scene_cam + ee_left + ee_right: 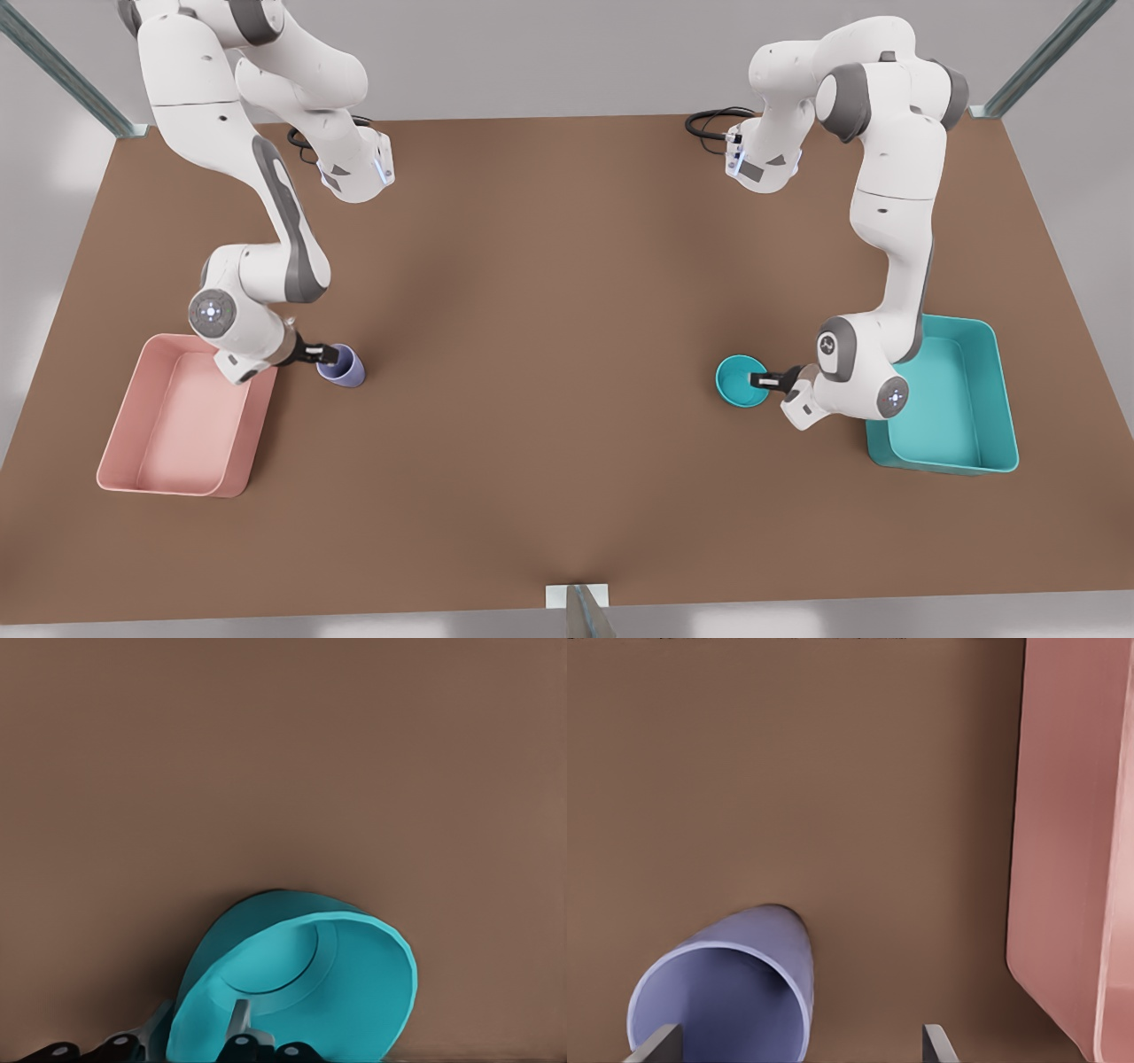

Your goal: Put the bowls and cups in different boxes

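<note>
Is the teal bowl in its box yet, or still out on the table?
Out. The teal bowl sits beside the teal box, not inside, with the left gripper shut on its rim.

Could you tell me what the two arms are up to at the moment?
Each arm is dealing with one dish next to a box. The left gripper, on the front view's right, has its fingers over the rim of the teal bowl, which is tilted beside the teal box. The right gripper, on the front view's left, is at the lavender cup beside the pink box, its fingers spread wider than the cup's mouth. Both dishes are outside the boxes.
</note>
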You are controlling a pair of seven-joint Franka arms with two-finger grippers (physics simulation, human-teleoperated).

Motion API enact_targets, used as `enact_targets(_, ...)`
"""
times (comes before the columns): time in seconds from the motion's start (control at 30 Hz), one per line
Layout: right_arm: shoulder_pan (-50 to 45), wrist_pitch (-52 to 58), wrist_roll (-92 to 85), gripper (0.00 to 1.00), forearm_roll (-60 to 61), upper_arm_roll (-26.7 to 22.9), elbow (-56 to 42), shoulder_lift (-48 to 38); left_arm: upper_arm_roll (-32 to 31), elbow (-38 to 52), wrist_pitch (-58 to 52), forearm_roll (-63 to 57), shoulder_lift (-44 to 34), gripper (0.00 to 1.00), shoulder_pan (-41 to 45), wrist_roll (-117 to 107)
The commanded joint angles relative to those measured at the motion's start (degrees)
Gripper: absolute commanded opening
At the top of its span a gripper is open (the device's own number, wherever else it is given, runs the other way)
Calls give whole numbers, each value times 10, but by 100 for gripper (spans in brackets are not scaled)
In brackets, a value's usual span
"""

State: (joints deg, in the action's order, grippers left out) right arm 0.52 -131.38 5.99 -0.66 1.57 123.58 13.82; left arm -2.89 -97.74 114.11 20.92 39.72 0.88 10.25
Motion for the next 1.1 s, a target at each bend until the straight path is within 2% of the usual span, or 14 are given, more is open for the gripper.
enact_targets(0.0, 0, -43, 40, 100, 0, 0, 6, 3, 0, 0, -22, 24, 1, 21, 0, 55)
enact_targets(0.17, 1, -44, 35, 100, 0, 1, 32, 12, 4, 29, -48, -37, -10, 21, 0, 52)
enact_targets(0.23, 0, -46, 35, 100, 0, 1, 36, 21, 55, 69, -93, -75, -68, 21, 1, 53)
enact_targets(0.27, 0, -46, 35, 100, 0, 1, 37, 23, 78, 140, -152, -110, -72, 21, -4, 55)
enact_targets(0.33, 0, -46, 32, 100, 0, 1, 36, 32, 141, 184, -158, -111, -72, 21, -23, 57)
enact_targets(0.4, 0, -46, 31, 85, 0, 2, 32, 42, 187, 192, -150, -111, -65, 21, -47, 73)
enact_targets(0.5, 0, -45, 24, 24, 0, 3, 26, 46, 199, 187, -77, -109, -21, 21, -104, 94)
enact_targets(0.7, -2, -23, 24, 21, 21, 4, -7, 45, 197, 159, 60, -91, 71, 21, -131, 127)
enact_targets(0.8, 17, 83, -68, 21, 66, 1, -110, 26, 194, 155, 69, -87, 85, 21, -131, 128)
enact_targets(0.83, 22, 129, -100, 21, 66, -2, -161, 29, 194, 156, 69, -87, 84, 42, -131, 128)
enact_targets(0.87, 33, 143, -138, 21, 60, -2, -197, 32, 194, 156, 68, -87, 83, 89, -131, 129)
enact_targets(0.9, 42, 154, -186, 21, 53, -4, -229, 34, 194, 156, 67, -88, 73, 100, -132, 141)
enact_targets(1.0, 105, 195, -304, 21, 26, -3, -337, 91, 198, 156, 18, -101, 27, 100, -130, 140)
enact_targets(1.07, 118, 195, -323, 21, 9, -25, -357, 112, 195, 156, -119, -187, -67, 100, -86, 93)
